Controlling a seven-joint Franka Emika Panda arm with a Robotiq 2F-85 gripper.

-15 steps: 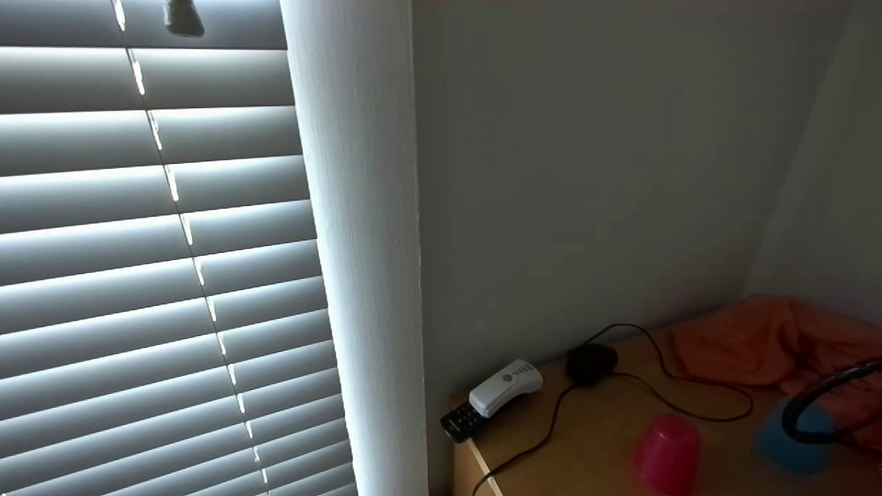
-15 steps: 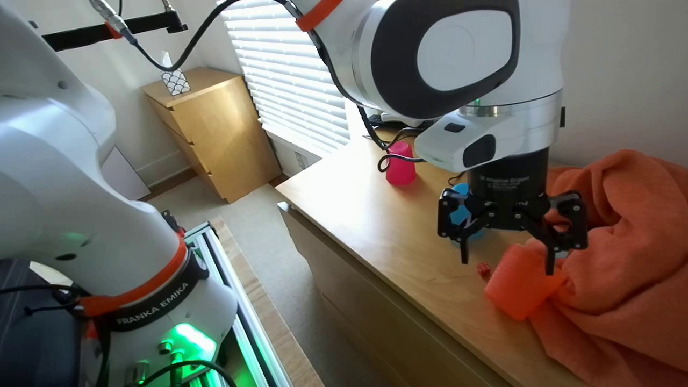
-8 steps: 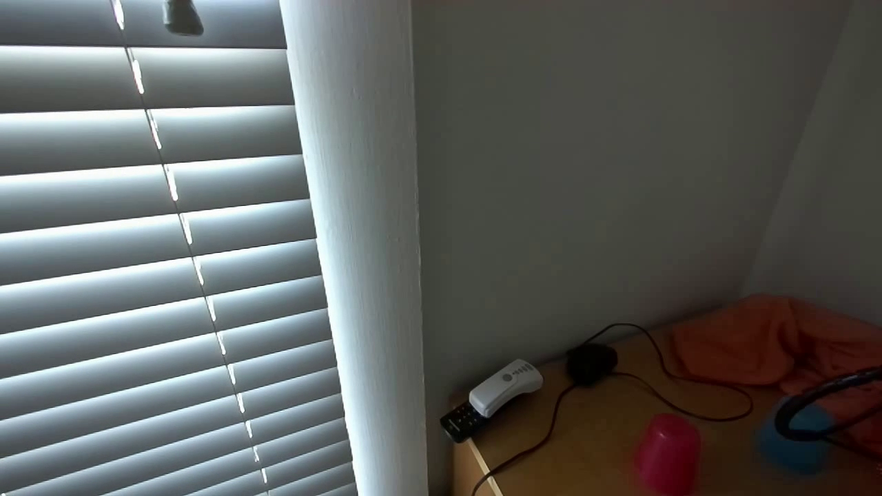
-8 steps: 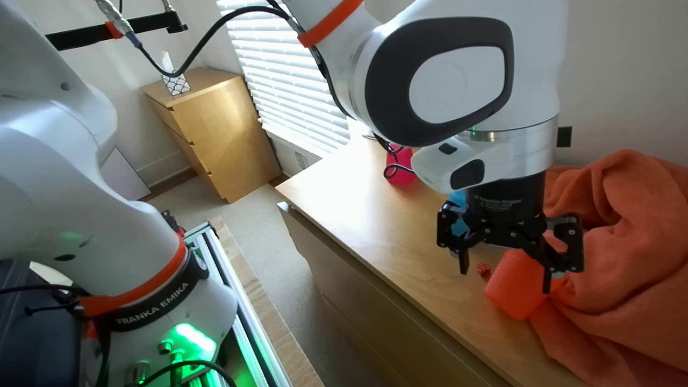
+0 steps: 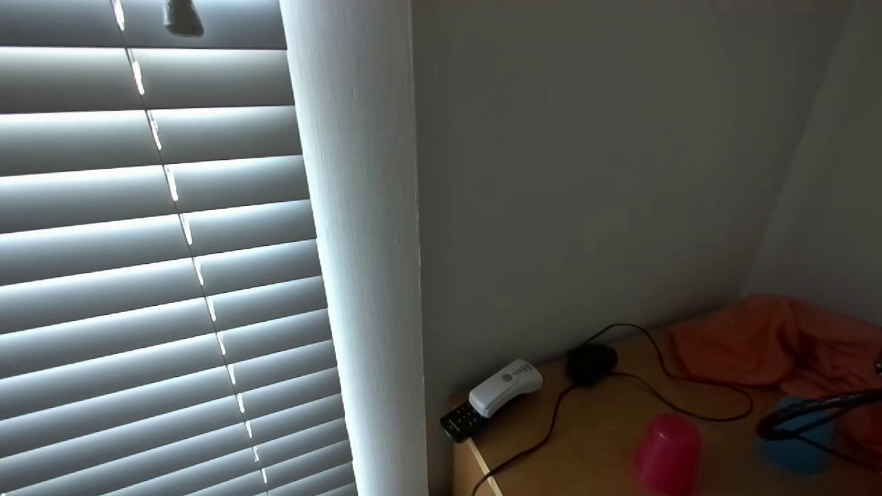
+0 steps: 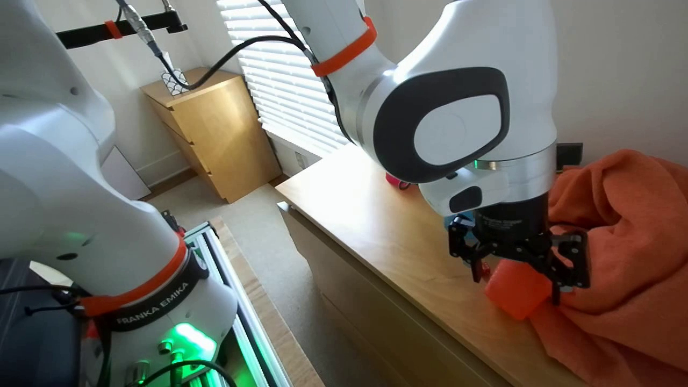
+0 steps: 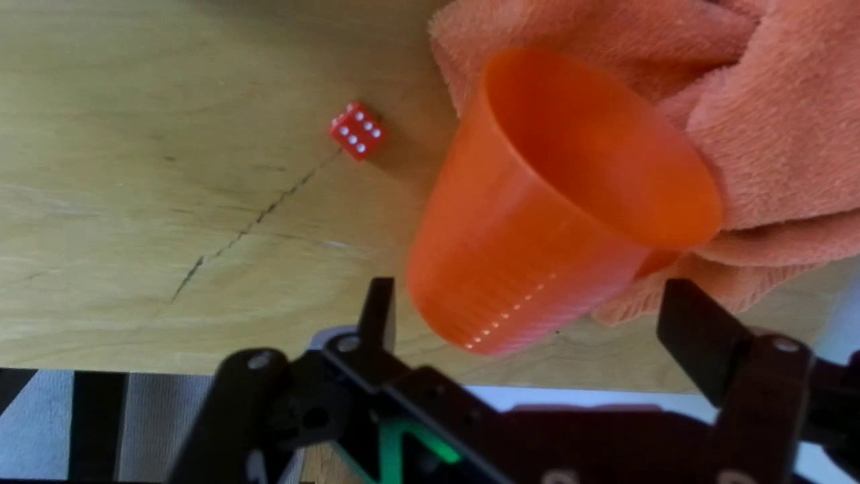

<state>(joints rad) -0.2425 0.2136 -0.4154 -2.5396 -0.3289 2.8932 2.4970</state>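
My gripper [image 6: 516, 284] is open and empty above an orange cup [image 6: 513, 295] that lies tilted on its side against an orange towel [image 6: 634, 242]. In the wrist view the two fingertips [image 7: 527, 299] stand wide apart, on either side of the base end of the orange cup [image 7: 510, 228]; I see no contact. The cup's mouth faces the towel [image 7: 786, 128]. A red die [image 7: 358, 131] with white dots lies on the wood beside the cup; in an exterior view the die [image 6: 486, 270] is partly behind a finger.
A blue cup [image 5: 796, 448] and a pink cup [image 5: 668, 455] stand on the wooden dresser top [image 6: 371, 209]. A white remote [image 5: 506, 387], a black remote [image 5: 463, 421] and a black cabled puck [image 5: 591, 364] lie near the wall. The dresser's front edge runs near the orange cup.
The arm and the open gripper have moved down toward the orange cup and slightly farther from the camera. The cup, die and towel have not moved.
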